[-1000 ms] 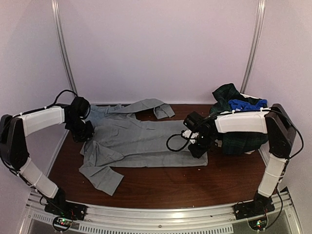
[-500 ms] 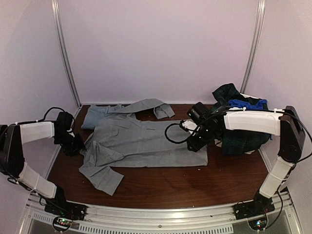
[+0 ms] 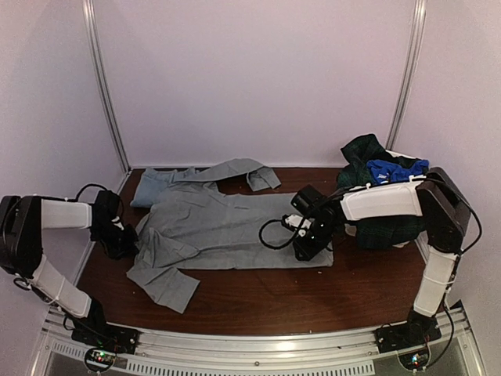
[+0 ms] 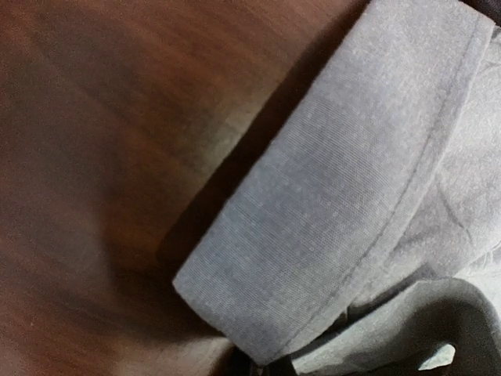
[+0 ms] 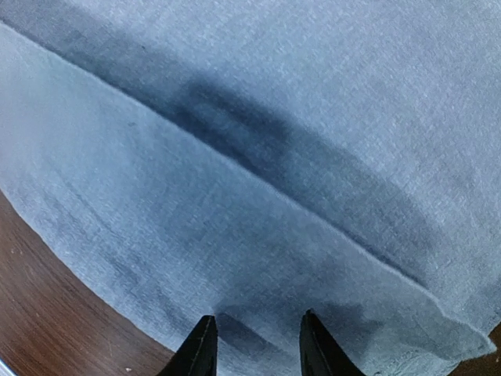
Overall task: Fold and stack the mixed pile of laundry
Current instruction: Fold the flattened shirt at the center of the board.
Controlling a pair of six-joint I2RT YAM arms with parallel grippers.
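A grey long-sleeved shirt point(image 3: 227, 227) lies spread flat across the table's middle. My left gripper point(image 3: 125, 244) sits low at the shirt's left edge, by the near sleeve. In the left wrist view a folded grey edge point(image 4: 352, 196) runs right down into the jaws point(image 4: 262, 368), which are shut on it. My right gripper point(image 3: 304, 249) rests on the shirt's right hem, open, its fingertips point(image 5: 205, 348) standing apart on the cloth point(image 5: 274, 157). The mixed laundry pile point(image 3: 391, 227), dark plaid with a bright blue piece point(image 3: 395, 167), is heaped at the back right behind the right arm.
Brown wooden table point(image 3: 258, 298) shows in front of the shirt and beside its left edge point(image 4: 94, 157). One sleeve point(image 3: 235, 168) trails toward the back wall. Metal uprights stand at the back corners, and walls close in the sides.
My left gripper has come forward from the shirt's far shoulder to its left edge, then shut on the cloth. My right gripper has shifted slightly nearer along the hem.
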